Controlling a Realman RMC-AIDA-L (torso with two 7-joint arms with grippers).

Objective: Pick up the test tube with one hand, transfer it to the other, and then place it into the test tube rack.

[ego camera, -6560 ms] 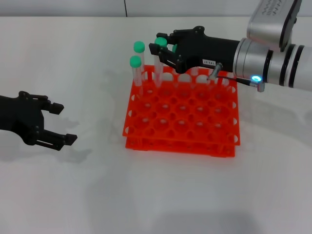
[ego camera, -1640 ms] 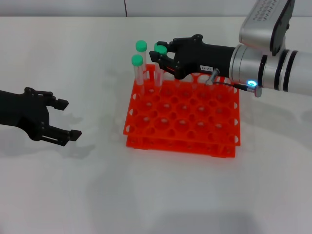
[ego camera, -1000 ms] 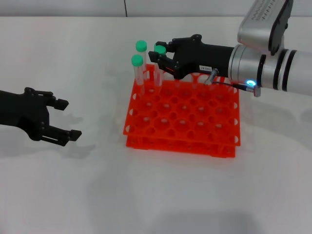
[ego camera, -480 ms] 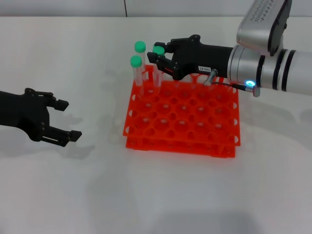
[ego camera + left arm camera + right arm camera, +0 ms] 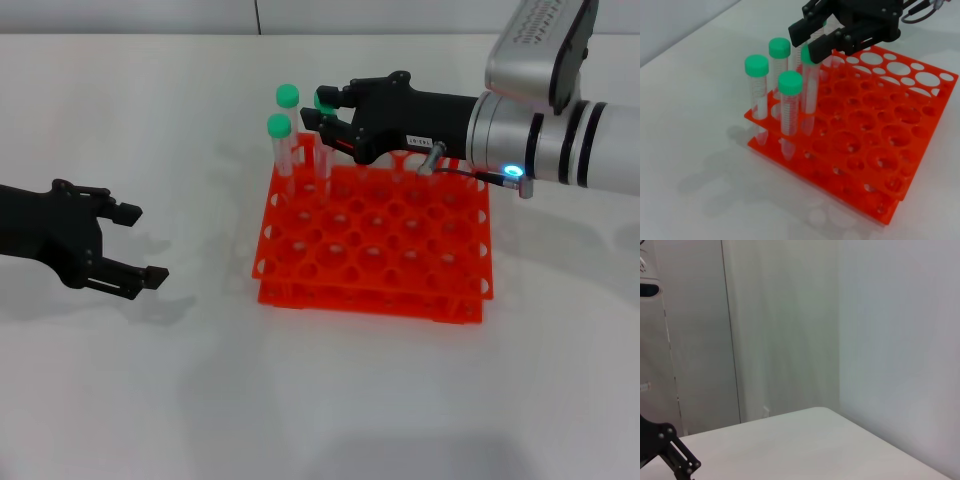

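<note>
The right gripper (image 5: 322,108) hangs over the far left corner of the orange test tube rack (image 5: 375,240), its fingers (image 5: 821,47) closed around the test tube's green cap, which they half hide in the head view. The tube stands upright with its lower end in a rack hole, beside three other capped tubes (image 5: 789,112). A small white label (image 5: 412,141) on the gripper carries print too small to read. The left gripper (image 5: 130,245) rests apart over the white table (image 5: 320,400), jaws spread, holding nothing
</note>
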